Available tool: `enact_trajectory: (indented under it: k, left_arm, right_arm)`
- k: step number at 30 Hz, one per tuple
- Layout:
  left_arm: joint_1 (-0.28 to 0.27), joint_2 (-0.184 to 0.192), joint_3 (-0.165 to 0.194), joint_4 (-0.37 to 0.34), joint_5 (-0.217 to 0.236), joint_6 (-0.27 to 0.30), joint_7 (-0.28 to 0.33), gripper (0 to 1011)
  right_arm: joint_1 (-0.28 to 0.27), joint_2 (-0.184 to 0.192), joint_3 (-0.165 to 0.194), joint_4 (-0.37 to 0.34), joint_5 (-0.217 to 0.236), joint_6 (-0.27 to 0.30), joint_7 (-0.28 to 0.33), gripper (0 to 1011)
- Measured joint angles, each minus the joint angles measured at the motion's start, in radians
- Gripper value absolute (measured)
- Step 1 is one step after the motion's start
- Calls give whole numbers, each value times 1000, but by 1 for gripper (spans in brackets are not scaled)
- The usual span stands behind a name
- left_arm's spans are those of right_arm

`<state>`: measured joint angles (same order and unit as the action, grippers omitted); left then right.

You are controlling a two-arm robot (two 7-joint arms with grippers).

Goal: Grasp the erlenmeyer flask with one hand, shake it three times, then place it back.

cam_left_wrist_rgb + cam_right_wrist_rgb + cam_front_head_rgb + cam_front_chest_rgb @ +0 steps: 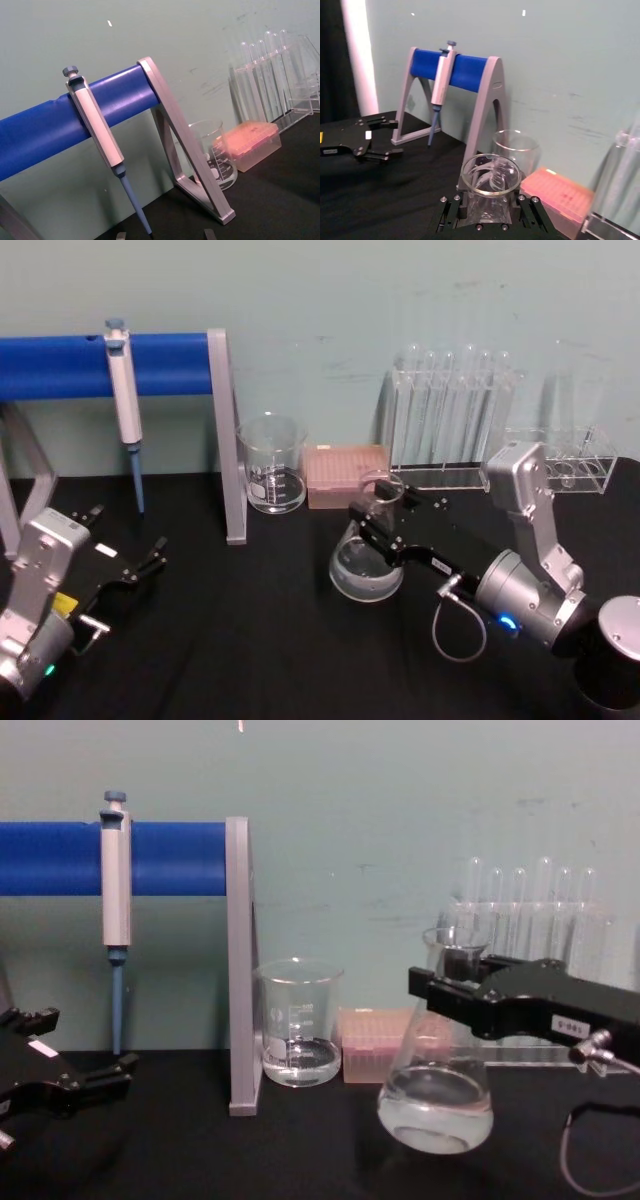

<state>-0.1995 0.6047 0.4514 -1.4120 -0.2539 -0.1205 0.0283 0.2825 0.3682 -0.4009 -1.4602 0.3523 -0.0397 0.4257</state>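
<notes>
The erlenmeyer flask point(436, 1095) is clear glass with a little clear liquid in its wide base. It is held right of centre above the black table, tilted, and its base looks slightly off the surface. My right gripper point(452, 982) is shut on its neck just below the flared rim. From the head, the flask point(366, 568) leans with the right gripper point(370, 512) across its neck. In the right wrist view the flask rim point(490, 175) stands between the right gripper point(490, 206) fingers. My left gripper point(140, 565) rests open and parked at the table's left, and shows again as the left gripper point(70, 1072).
A glass beaker point(272, 465) and a pink tip box point(345, 475) stand behind the flask. Test tube racks point(450, 420) line the back right. A blue-barred stand point(225, 435) holds a pipette point(124, 405) at the back left.
</notes>
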Motion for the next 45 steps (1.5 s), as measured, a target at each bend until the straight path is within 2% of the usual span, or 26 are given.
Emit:
enact_trajectory:
  k: [8,15,31,45]
  left_arm:
    - [0,0,0,0,0,0,0,1001]
    - [0,0,0,0,0,0,0,1001]
    - [0,0,0,0,0,0,0,1001]
    - [0,0,0,0,0,0,0,1001]
  right_arm:
    - [-27,2,28,-55,-17,67,-56,457]
    - [-40,0,49,-88,-29,92,-79,457]
    - [-52,-9,70,-128,-44,115,-91,457]
    - [-56,-27,71,-128,-61,121,-101,457]
